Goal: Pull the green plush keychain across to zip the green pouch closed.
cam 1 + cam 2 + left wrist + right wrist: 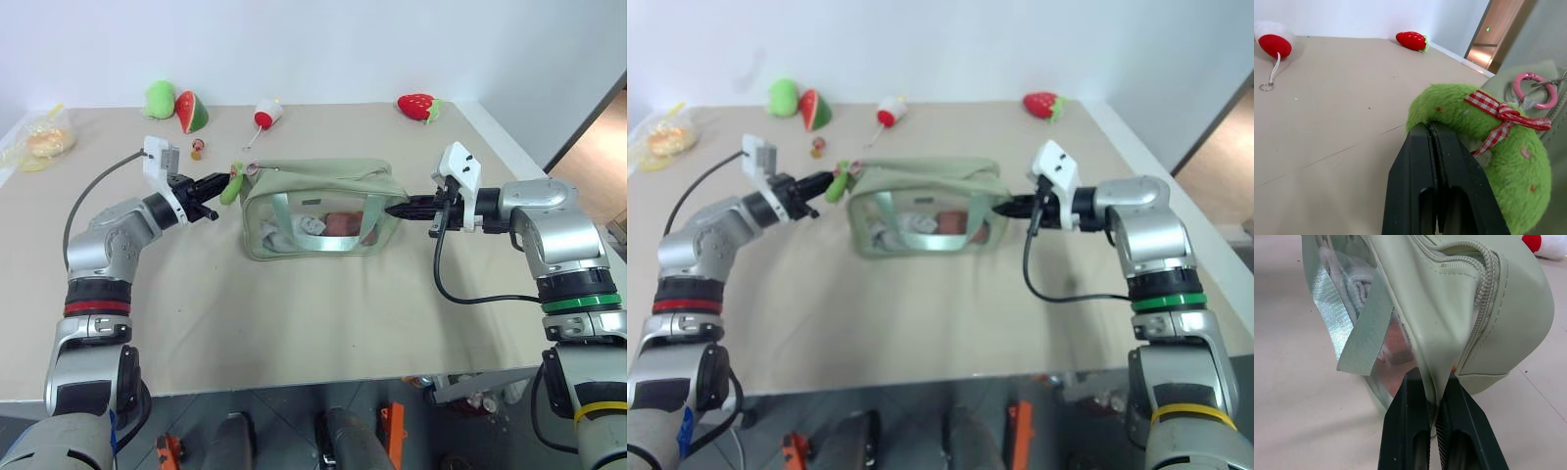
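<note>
Both hands clamped, left on the green pouch's plush keychain, right on its right end, mid-desk.

Head view: green pouch lies lengthwise left-right on the desk; plush fruits line the far edge.
Left wrist: left hand is closed on the green plush keychain beside a pink clip.
Right wrist: right hand pinches the pouch's right end fabric.

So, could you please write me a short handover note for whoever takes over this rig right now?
Left gripper: shut on the green plush keychain at the pouch's left end.
Right gripper: shut on the fabric at the right end of the green pouch, bracing it.
Pouch sits mid-table, zip open along the top.
Done: both grips set.
Left: pull the keychain across toward the right gripper to close the zip, then release.
</note>
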Tool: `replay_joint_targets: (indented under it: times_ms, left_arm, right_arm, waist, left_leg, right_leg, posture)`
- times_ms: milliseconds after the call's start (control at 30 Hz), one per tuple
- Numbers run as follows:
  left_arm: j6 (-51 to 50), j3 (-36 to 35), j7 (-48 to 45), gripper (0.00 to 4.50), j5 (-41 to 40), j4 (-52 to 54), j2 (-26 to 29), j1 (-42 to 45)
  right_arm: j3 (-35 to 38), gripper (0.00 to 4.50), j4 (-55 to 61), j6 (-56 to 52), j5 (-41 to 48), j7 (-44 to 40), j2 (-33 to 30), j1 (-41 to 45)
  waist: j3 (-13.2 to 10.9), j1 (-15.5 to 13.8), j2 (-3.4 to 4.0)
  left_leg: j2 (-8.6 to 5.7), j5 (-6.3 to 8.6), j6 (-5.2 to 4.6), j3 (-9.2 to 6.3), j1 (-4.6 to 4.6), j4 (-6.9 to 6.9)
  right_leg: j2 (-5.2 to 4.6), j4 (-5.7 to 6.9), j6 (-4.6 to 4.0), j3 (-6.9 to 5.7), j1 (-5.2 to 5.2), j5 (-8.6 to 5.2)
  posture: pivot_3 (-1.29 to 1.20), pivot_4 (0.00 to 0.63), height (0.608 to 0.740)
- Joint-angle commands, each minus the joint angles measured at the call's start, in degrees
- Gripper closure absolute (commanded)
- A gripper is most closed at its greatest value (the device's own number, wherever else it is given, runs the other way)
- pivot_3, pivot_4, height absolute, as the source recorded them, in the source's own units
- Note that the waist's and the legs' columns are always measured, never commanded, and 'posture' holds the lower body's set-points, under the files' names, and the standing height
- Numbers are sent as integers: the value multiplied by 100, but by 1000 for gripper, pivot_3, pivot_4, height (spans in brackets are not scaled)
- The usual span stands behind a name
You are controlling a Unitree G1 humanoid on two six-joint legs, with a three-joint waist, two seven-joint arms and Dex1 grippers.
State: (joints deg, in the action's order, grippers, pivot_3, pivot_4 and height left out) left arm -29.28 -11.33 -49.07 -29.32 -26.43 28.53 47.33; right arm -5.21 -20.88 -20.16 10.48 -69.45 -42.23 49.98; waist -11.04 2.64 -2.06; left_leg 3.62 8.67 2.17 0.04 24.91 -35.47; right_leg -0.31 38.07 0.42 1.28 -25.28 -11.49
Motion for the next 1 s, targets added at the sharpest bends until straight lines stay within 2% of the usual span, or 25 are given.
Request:
replay_joint_targets:
  times_ms: [33, 133, 367, 633, 933, 1000]
  left_arm:
    - [-130, -213, -194, 4222, -274, 435, 126, -31]
    - [-524, -242, -481, 3241, -556, 781, 265, -205]
    - [-588, -89, -578, 913, -412, 1065, 522, -487]
    - [-408, 124, -693, 913, -221, 1009, 464, -461]
    - [4, 172, -310, 913, 168, 52, 122, 174]
    - [46, 121, -250, 1425, 174, -140, 47, 332]
  right_arm:
    - [139, 4500, 205, 22, 66, 33, -34, 52]
    - [124, 4500, 175, 30, 50, 35, -24, 83]
    - [107, 4500, 160, 26, 47, 34, 1, 124]
    - [117, 4500, 201, 6, 66, 39, -7, 132]
    - [159, 4500, 309, -38, 93, 72, -44, 54]
    - [171, 4500, 346, -59, 100, 82, -49, 29]
  waist:
    - [0, 2, 0]
    - [0, 7, 0]
    - [0, 9, 0]
    - [0, 2, 0]
    - [0, -5, 0]
    - [0, -4, 0]
  left_leg:
    - [0, 0, 0, 0, 0, 0]
    - [0, 0, 0, 0, 0, 1]
    - [0, 0, 0, 1, -2, -3]
    - [0, 0, 0, 2, -2, -2]
    - [-1, 0, 0, 1, 0, -5]
    - [-1, 0, 0, 1, 2, -5]
  right_leg:
    - [0, 0, 0, 0, 0, 0]
    - [0, 0, 0, 0, 0, 0]
    - [0, 0, 2, 2, 1, 2]
    - [0, 0, 2, 4, 0, 2]
    - [0, 0, 3, 3, 1, 3]
    - [0, 0, 4, 3, 0, 3]
  posture:
    - [0, 150, 740]
    - [0, 150, 740]
    - [0, 150, 740]
    - [0, 150, 740]
    - [0, 150, 740]
    - [0, 150, 740]
